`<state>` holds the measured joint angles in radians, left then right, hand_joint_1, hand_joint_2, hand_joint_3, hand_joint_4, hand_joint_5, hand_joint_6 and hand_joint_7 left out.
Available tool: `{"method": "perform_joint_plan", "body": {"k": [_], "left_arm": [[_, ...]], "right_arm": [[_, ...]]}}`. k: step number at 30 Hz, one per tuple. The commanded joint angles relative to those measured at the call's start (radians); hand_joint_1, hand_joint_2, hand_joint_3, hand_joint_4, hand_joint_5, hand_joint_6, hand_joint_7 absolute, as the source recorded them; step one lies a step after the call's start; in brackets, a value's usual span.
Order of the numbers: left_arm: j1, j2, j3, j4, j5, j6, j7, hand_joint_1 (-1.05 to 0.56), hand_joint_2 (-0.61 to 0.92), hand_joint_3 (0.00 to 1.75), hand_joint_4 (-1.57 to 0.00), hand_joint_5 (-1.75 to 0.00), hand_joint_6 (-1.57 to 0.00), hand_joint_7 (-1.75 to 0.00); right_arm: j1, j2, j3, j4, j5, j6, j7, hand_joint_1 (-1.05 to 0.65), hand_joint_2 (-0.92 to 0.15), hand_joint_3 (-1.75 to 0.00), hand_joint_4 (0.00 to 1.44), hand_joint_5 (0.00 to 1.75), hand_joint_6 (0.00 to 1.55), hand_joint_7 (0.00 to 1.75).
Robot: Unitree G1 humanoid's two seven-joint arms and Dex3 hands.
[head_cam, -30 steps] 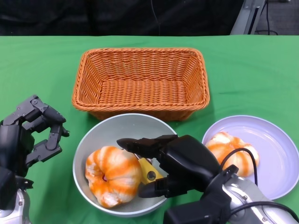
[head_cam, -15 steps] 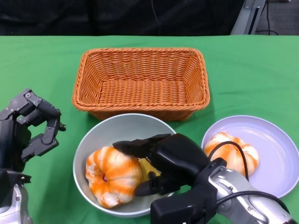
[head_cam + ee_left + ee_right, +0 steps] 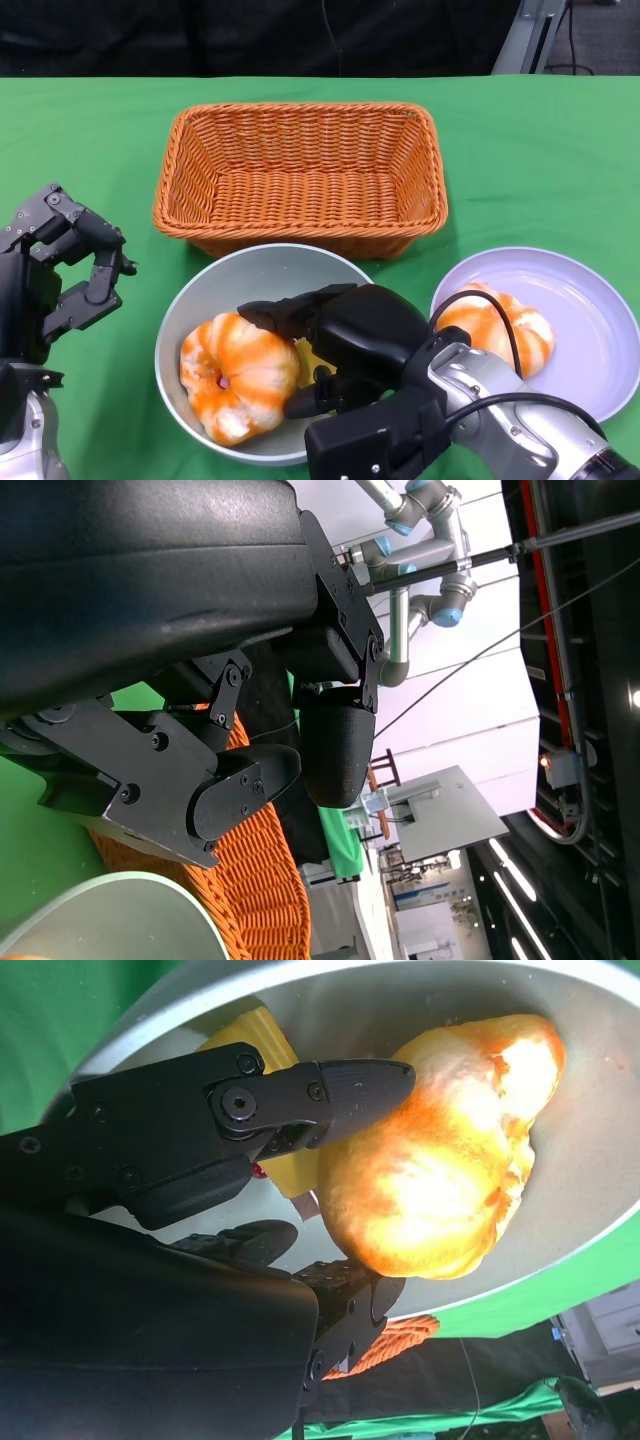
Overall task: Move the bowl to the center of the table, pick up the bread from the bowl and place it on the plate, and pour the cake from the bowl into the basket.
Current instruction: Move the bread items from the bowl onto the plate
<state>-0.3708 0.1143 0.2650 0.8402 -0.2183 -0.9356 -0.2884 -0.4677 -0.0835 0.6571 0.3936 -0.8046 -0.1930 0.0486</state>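
The right hand (image 3: 335, 345) sits inside the bowl (image 3: 200, 295), its fingers (image 3: 340, 1085) apart and bracketing the bread (image 3: 238, 372); one fingertip touches the loaf, but no closed grip is visible. The yellow cake (image 3: 262, 1045) lies against the bowl wall directly behind those fingers. The left hand (image 3: 55, 275) hovers beside the bowl, fingers closed, holding nothing. A second loaf (image 3: 495, 330) rests on the plate (image 3: 590, 300) to the right. The basket (image 3: 300, 175) stands just behind the bowl on the green desk (image 3: 520, 150).

Risk assessment: the loaf is wide and rounded, so an off-centre closure may push it toward the rim instead of seating it. The fingers may also catch the cake and lift it with the bread.
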Motion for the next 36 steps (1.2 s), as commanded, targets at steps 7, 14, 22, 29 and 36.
{"method": "perform_joint_plan", "body": {"k": [7, 14, 22, 29, 36], "left_arm": [[0.003, 0.015, 0.003, -0.015, -0.001, 0.001, 0.005, -0.05, 0.64, 1.00, -0.83, -1.57, -0.72, -1.54], [0.000, 0.012, 0.005, -0.012, -0.007, 0.011, 0.006, -0.05, 0.65, 0.97, -0.84, -1.56, -0.73, -1.53], [-0.002, 0.014, 0.006, -0.011, -0.018, 0.015, -0.005, -0.03, 0.65, 0.97, -0.84, -1.57, -0.73, -1.53], [-0.005, 0.016, 0.006, -0.001, -0.018, 0.012, -0.006, -0.04, 0.65, 0.98, -0.83, -1.58, -0.74, -1.52], [-0.005, 0.015, 0.006, 0.002, -0.014, 0.016, -0.002, -0.05, 0.63, 1.00, -0.83, -1.58, -0.73, -1.54]], "right_arm": [[0.004, 0.007, 0.041, 0.019, -0.015, 0.024, 0.013, -0.96, -0.92, -0.23, 0.27, 0.00, 0.31, 0.00], [0.004, -0.013, 0.082, 0.074, -0.098, -0.045, -0.230, -0.96, -0.92, -0.22, 0.32, 0.02, 0.35, 0.02], [-0.066, -0.068, 0.158, 0.224, -0.271, -0.161, -0.635, -0.90, -0.92, -0.13, 0.34, 0.03, 0.46, 0.03], [-0.113, -0.117, 0.176, 0.285, -0.315, -0.227, -0.748, -0.88, -0.92, -0.08, 0.39, 0.04, 0.49, 0.02], [-0.142, -0.146, 0.170, 0.297, -0.313, -0.263, -0.731, -0.88, -0.92, -0.07, 0.39, 0.04, 0.49, 0.01]]}}
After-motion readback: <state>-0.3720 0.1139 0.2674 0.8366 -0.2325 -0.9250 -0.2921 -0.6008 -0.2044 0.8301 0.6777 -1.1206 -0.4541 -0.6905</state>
